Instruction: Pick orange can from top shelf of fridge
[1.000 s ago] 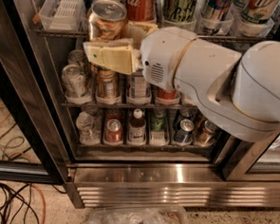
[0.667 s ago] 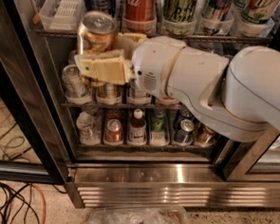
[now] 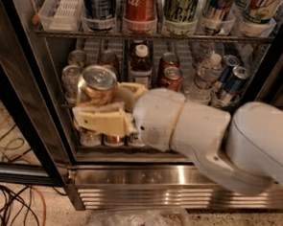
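Note:
My gripper (image 3: 98,102) is shut on the orange can (image 3: 97,86), a gold-orange can with a silver lid and pull tab. It holds the can upright in front of the rack below the top shelf (image 3: 151,36), out of the fridge (image 3: 31,103) opening. One cream finger (image 3: 101,120) lies across the can's lower front and the other (image 3: 131,90) is behind it. The top shelf carries white lane trays; its left lane (image 3: 66,5) holds no can. The white arm (image 3: 217,134) reaches in from the right.
A dark blue can (image 3: 98,2), a red cola can (image 3: 140,7) and a green can (image 3: 180,7) stand on the top shelf. Short cans and bottles (image 3: 140,62) fill the rack behind the gripper. The ribbed steel base (image 3: 142,187), floor cables (image 3: 6,202) and a plastic bag (image 3: 139,222) lie below.
The gripper with the orange can has come down from top-shelf level and outward, and now sits in front of the lower rack.

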